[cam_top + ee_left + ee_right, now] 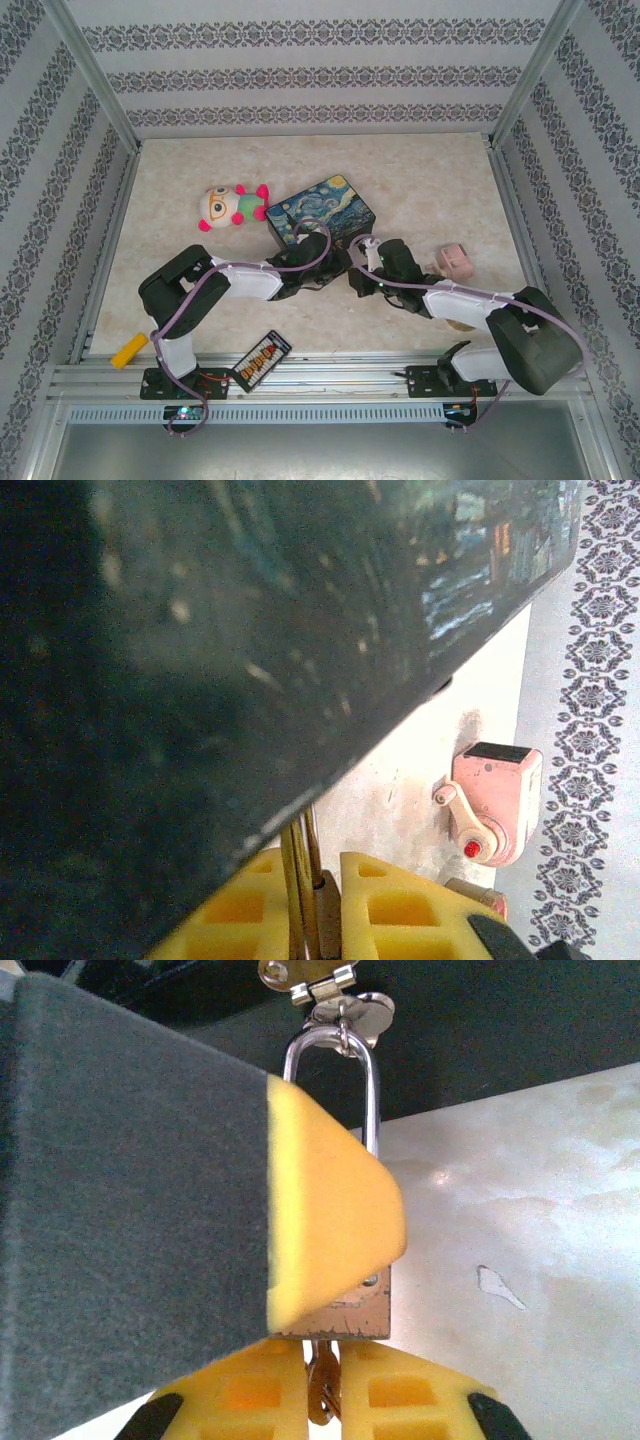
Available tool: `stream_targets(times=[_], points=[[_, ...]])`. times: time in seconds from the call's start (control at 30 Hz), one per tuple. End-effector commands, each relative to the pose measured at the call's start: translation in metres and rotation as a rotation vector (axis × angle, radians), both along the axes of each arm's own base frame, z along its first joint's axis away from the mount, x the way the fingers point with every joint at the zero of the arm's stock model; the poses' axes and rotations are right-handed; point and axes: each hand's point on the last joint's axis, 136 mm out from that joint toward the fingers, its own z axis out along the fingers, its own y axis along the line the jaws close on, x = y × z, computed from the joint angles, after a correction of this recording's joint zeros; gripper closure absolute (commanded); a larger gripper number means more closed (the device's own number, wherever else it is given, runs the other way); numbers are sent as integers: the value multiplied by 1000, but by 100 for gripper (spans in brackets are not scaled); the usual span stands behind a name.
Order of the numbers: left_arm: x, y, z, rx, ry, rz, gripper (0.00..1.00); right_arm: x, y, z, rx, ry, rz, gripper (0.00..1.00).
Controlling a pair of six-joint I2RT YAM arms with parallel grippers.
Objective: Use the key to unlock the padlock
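two of the task's steps look complete, judged from the current layout: the padlock (345, 1312) is gripped and the key (322, 1392) is presented at its underside.

1. status
- the left gripper (308, 868) is clenched on the padlock. in the right wrist view its yellow pad (330, 1220) presses flat on the brass body.
- the right gripper (322, 1360) is clenched on the key. the key sits at 6 o'clock of the padlock body, touching its lower edge and apparently entering the keyway. how deep it goes cannot be told.
- the shackle (372, 1100) loops through the hasp (320, 975) of the painted box (320, 205), at 12 o'clock of the body. its right leg enters the body; the left leg is hidden behind the pad.

2. remaining
- seat the key fully, turn it, and free the shackle. none of these appears done.

3. surroundings (top view, referenced to the grippers)
- painted box: 12 o'clock, just beside.
- plush toy (230, 205): 10 o'clock, apart.
- pink crank sharpener (455, 262): 3 o'clock, near.
- yellow block (128, 350) and bead frame (262, 360): 7 to 8 o'clock, well apart.

4. obstructions
- the box wall and the left finger crowd the padlock, leaving little room for wrist rotation.
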Motion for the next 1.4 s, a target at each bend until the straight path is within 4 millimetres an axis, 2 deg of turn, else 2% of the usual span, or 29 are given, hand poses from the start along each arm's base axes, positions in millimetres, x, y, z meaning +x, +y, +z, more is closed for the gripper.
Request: stream_targets(times=[0.0,0.57,0.87,1.07,1.17,1.3,1.37], points=[[-12,-5,-4,-44,67,-34,97,27,-1,24,107,-38,-38,100],[-14,-1,-3,-55,58,-23,96,41,-17,31,371,152,-37,100],[-14,4,-1,-60,45,-6,88,43,-27,17,487,277,-101,100],[-13,2,0,-68,43,-6,76,45,-26,10,532,322,-133,100],[-12,2,1,-68,42,-3,63,47,-26,8,542,326,-140,100],[-10,5,2,-65,29,9,60,50,-25,8,560,329,-140,100],[-8,7,5,-61,14,22,51,52,-24,8,569,329,-141,100]])
